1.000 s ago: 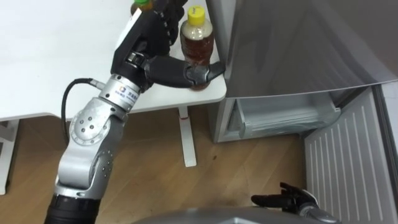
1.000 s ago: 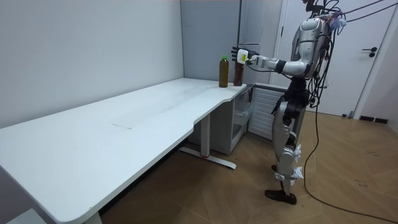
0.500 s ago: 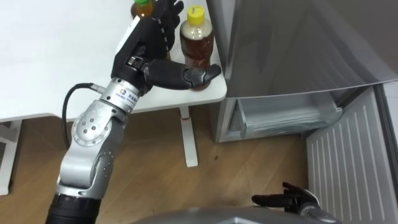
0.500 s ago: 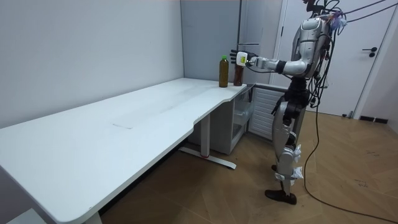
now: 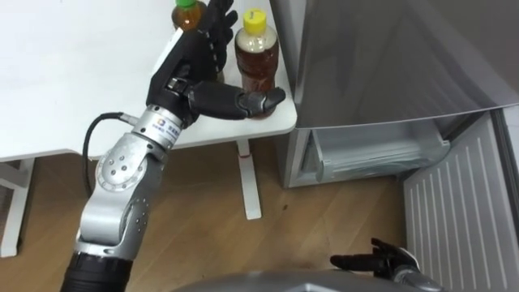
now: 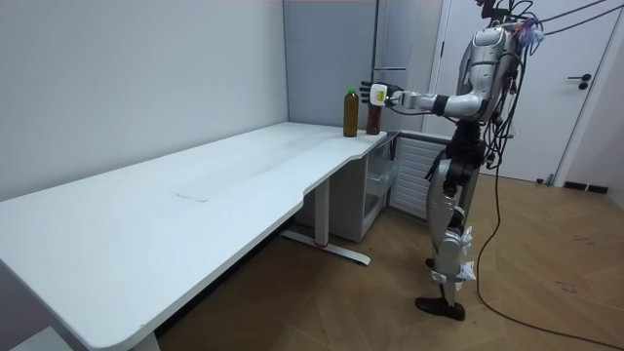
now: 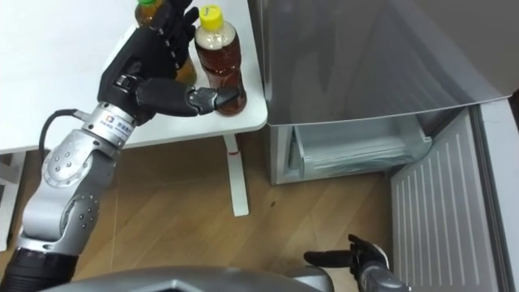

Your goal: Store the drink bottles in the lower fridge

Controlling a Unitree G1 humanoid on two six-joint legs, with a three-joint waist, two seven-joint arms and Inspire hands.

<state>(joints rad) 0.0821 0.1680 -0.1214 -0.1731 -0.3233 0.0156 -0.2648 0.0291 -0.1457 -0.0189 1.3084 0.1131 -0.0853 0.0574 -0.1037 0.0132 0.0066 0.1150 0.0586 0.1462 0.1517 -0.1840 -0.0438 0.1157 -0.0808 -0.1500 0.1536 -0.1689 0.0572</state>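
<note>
Table edge (image 5: 235, 128): left hand (image 5: 195, 71) spread beside brown bottle (image 5: 257, 63).

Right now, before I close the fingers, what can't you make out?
Green-capped bottle: eye views, cut by the top edge, mostly behind the left hand.
Fingers touching the brown bottle or not: the hand itself hides that gap; room view too small.
Lower fridge depth: the upper fridge overhangs it.

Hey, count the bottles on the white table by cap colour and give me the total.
Yellow-cap bottle: 1
Green-cap bottle: 1
Total: 2
</note>
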